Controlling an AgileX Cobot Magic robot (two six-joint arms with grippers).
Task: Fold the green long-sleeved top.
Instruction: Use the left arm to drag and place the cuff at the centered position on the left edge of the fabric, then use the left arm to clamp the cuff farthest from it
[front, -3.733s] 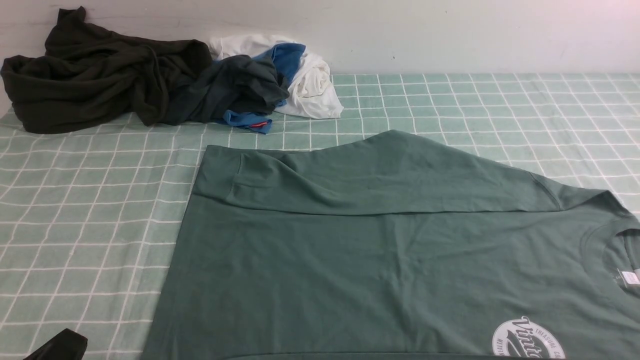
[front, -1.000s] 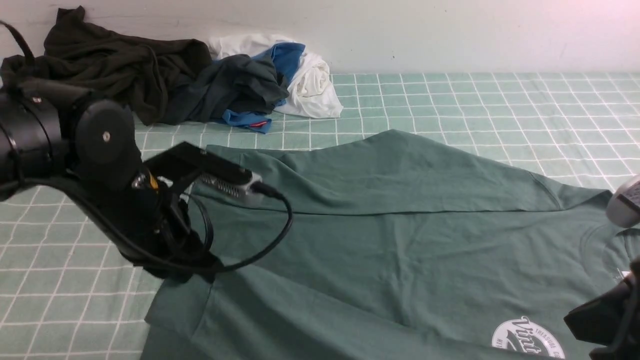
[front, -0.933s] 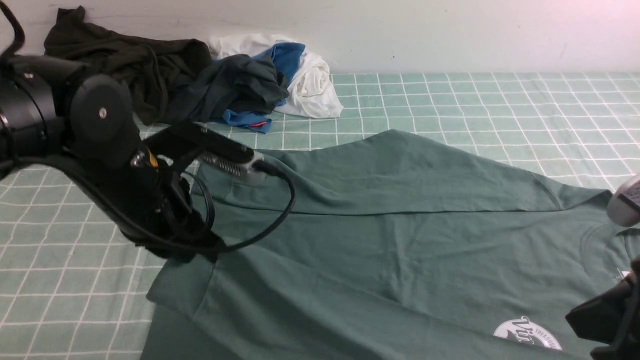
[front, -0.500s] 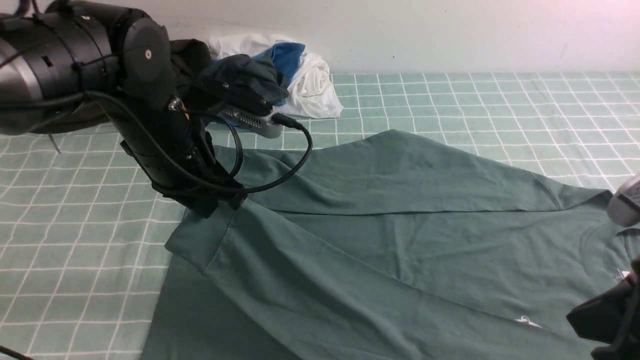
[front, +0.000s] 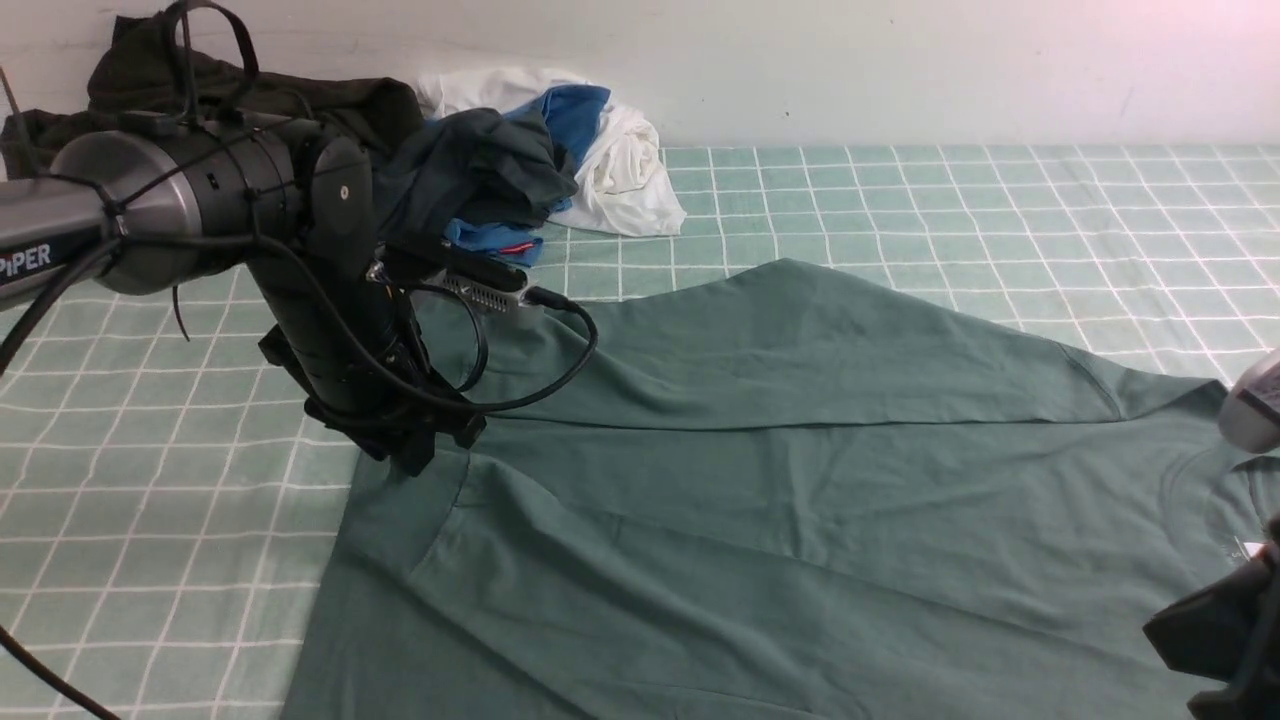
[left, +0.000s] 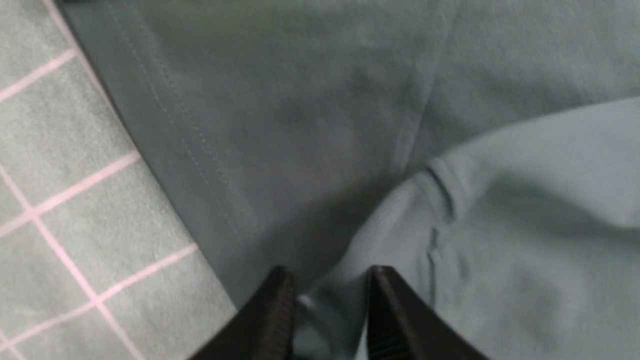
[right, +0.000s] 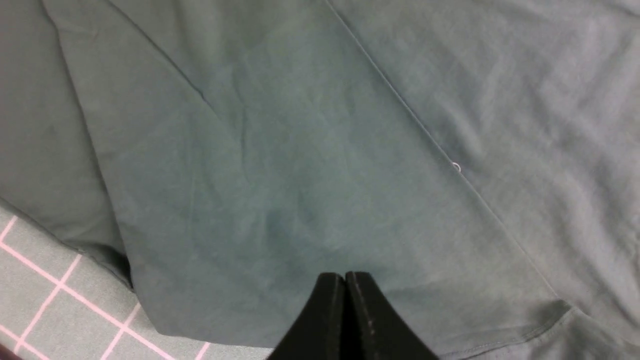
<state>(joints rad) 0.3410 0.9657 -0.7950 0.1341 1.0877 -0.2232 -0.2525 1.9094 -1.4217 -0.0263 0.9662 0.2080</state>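
The green top (front: 800, 500) lies spread flat on the checked desk (front: 150, 480), filling the front view from the centre out to 3 o'clock and down to 6 o'clock. One sleeve (front: 780, 350) is folded along its far edge. The other sleeve (front: 620, 590) runs slantwise over the body, and its cuff (front: 400, 510) lies at about 8 o'clock.

The left claw (left: 331, 282) points down at 9 o'clock of the top, just above that cuff. Its jaws stand parted – released – with a bit of the cuff's ribbed cloth lying loose in the gap between them. Beside it the hem of the top meets the bare desk.

The right claw (right: 345, 280) is at 4 o'clock in the front view, over the body of the top near its edge – clenched, jaws pressed together with no cloth seen between them.

At 11 o'clock, against the wall and only a little apart from the top, lies a heap: a dark olive garment (front: 390, 115), a grey-and-blue one (front: 490, 170) and a white one (front: 630, 170).
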